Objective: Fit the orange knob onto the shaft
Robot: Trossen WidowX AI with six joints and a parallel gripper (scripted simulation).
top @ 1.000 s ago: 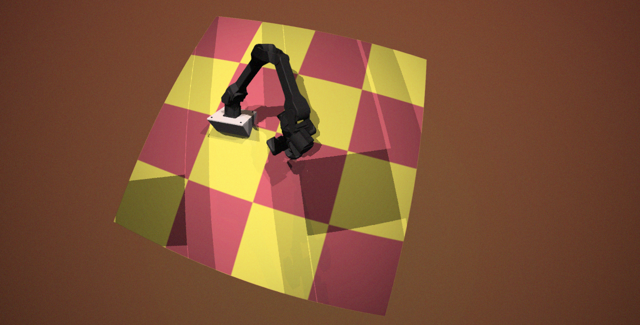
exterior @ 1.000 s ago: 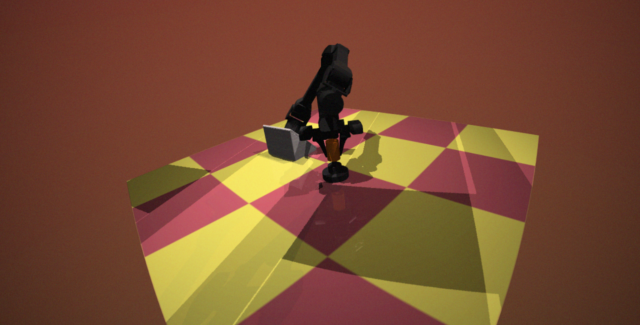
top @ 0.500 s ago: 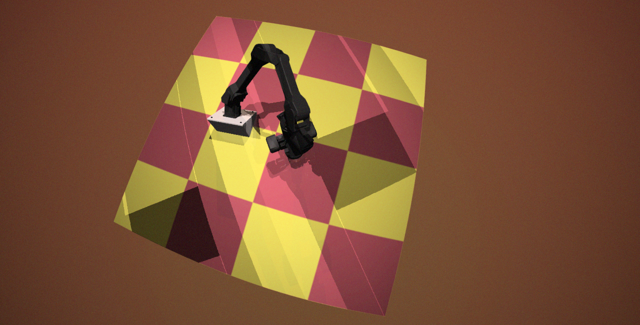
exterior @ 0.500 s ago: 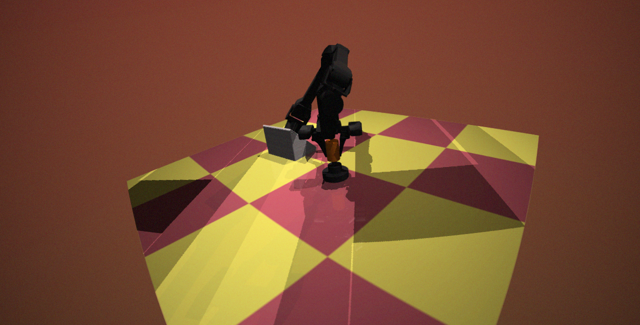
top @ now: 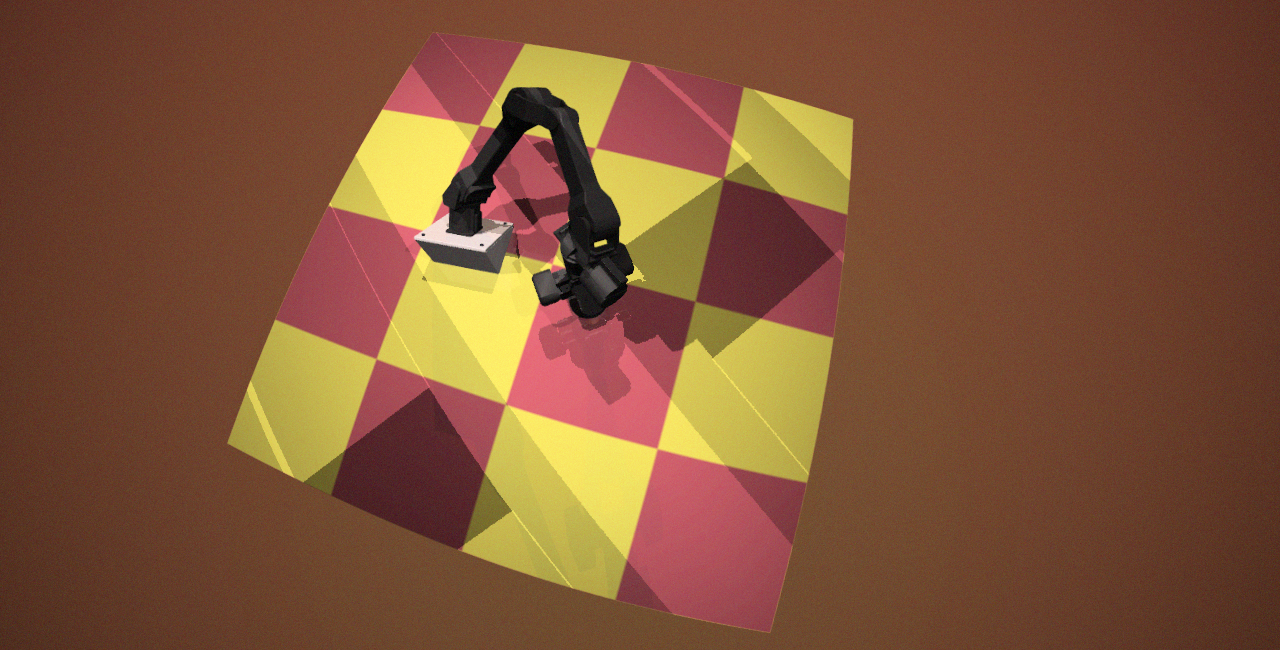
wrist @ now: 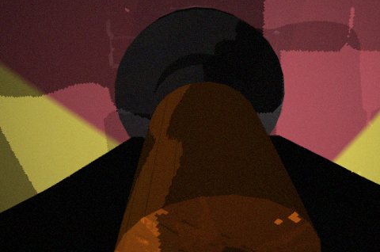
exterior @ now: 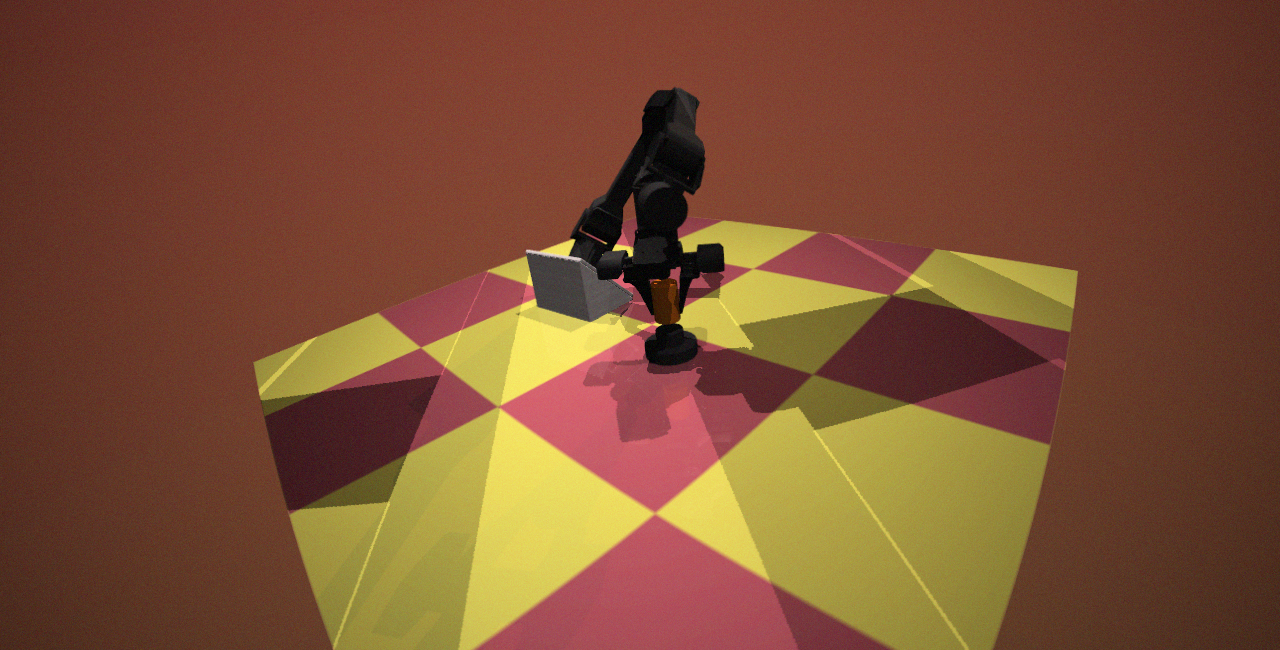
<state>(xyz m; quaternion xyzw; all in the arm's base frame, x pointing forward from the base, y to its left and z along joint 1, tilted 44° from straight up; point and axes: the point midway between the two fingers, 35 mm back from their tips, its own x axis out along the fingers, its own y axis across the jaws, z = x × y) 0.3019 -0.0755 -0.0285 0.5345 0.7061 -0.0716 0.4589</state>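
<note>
The orange knob (exterior: pixel 665 301) (wrist: pixel 233 149) is upright between the fingers of my gripper (exterior: pixel 665 311), which is shut on it. The round dark pedestal (exterior: pixel 671 348) (wrist: pixel 178 38) stands on the mat directly below the knob. In the exterior view the knob's lower end is just above or at the raised middle of the pedestal; I cannot tell whether they touch. The shaft and the knob's hole are hidden. In the top view the arm hides the knob, and the gripper's fingers do not show.
The light grey base block (top: pixel 460 245) (exterior: pixel 559 285) of the arm stands behind and to the left of the pedestal in the exterior view. The yellow and pink checkered mat (top: pixel 572 485) (exterior: pixel 572 503) bears moving shadows of the arm and large dark patches.
</note>
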